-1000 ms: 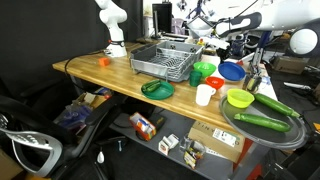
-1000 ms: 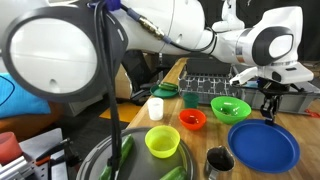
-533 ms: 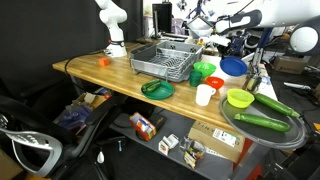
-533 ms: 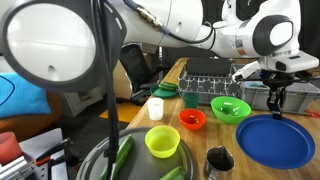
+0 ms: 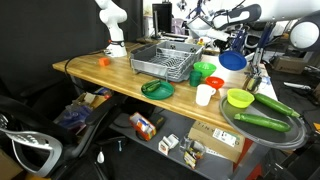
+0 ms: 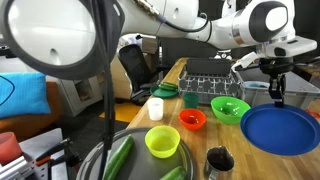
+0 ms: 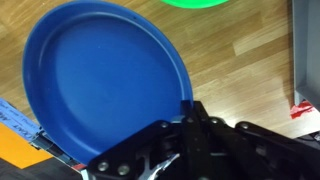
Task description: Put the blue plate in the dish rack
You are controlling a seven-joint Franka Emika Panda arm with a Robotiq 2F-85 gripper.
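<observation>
Reviewer: Step in hand?
Annotator: Carry phase, my read. In an exterior view the blue plate hangs from the gripper, looks clear of the surface. It's near one end of the dish rack, not in it.
Reviewer: Arm pose there?
Annotator: Reaches in high from the right, wrist pointing down over the bowls.
Reviewer: Next view.
Annotator: In an exterior view from the table's end, the gripper is vertical, pinching the top rim. The blue plate is tilted, face toward camera. The dish rack sits behind the green bowl, apart from the plate.
Reviewer: Wrist?
Annotator: The gripper is clamped on the rim of the blue plate. Plate fills upper left, wooden surface beneath.
Reviewer: Next move?
Annotator: My guess: carry it across past the green bowl to the rack, line the rim with a slot, lower on edge, then release. The grip is rim-only, so the plate could swing or slip.
</observation>
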